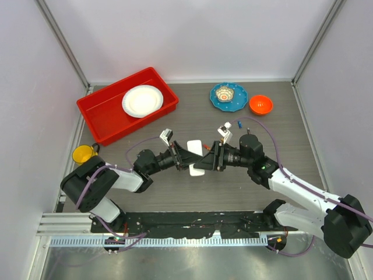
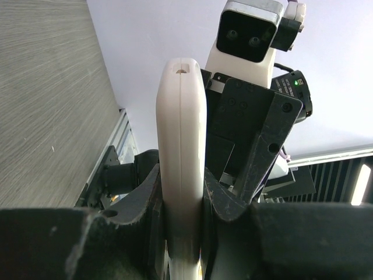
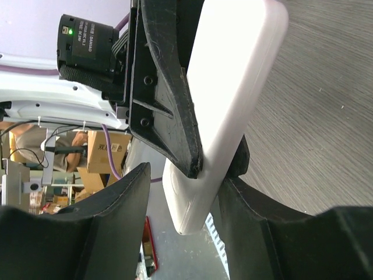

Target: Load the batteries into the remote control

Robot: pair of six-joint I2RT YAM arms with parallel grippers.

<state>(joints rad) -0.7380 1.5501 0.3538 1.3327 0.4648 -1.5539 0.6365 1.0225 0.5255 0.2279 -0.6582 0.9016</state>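
The white remote control is held above the middle of the table, plain white side showing. My left gripper is shut on it; in the left wrist view both fingers press the remote's flat sides, the gripper clamped near its lower end. My right gripper faces it from the right. In the right wrist view its jaws stand apart around the remote's end; the left finger is clear of it. One small blue battery lies on the table behind the right arm. An orange-red battery is visible just behind the remote.
A large red tray with a white plate stands at the back left. A yellow cup sits at the left edge. A blue plate holding a small patterned bowl and an orange bowl stand at the back right.
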